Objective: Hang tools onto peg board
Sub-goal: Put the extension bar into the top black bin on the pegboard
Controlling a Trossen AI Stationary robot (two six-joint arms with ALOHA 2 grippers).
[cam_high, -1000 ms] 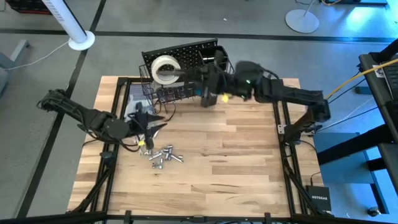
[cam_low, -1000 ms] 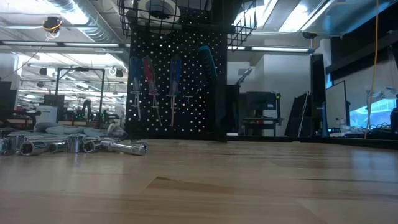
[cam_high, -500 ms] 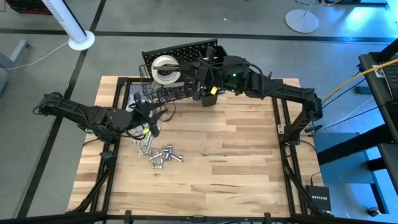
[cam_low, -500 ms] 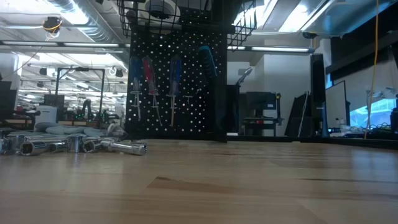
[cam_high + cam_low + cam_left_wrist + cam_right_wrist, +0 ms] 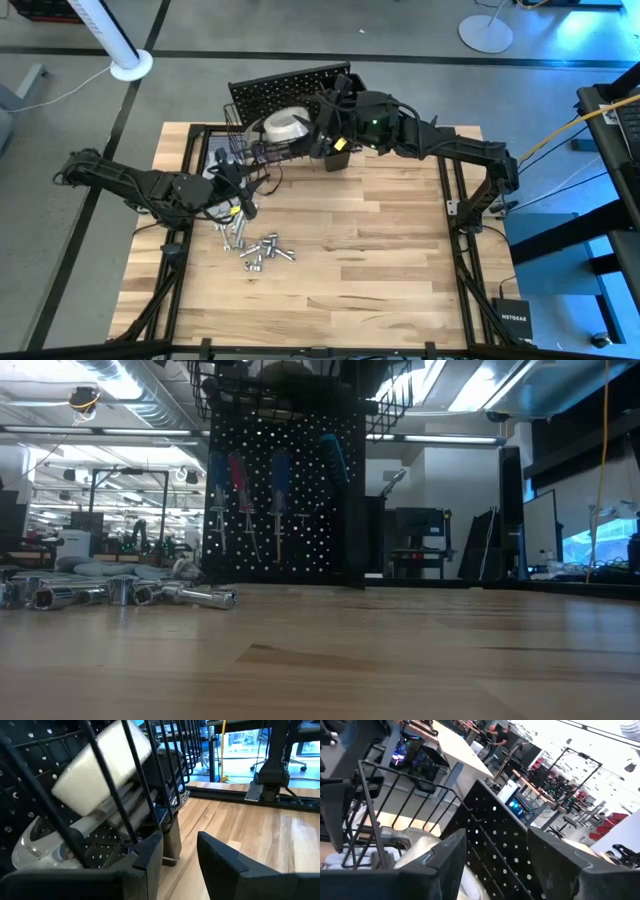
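The right gripper (image 5: 322, 128) sits over the wire basket (image 5: 243, 148) at the top of the peg board (image 5: 285, 85), its fingers (image 5: 451, 851) spread apart with nothing between them. Just beside them the white tape roll (image 5: 284, 124) lies tilted inside the basket, a pale, smooth-sided ring leaning against the black wires. The board itself is a black upright panel dotted with small holes; red- and blue-handled screwdrivers (image 5: 258, 485) hang on its face. The left gripper (image 5: 240, 205) is high over the table (image 5: 380, 260) near the basket's front, its fingers (image 5: 150, 855) parted and holding nothing. Silver sockets and wrenches (image 5: 258, 250) lie scattered on the wood close by.
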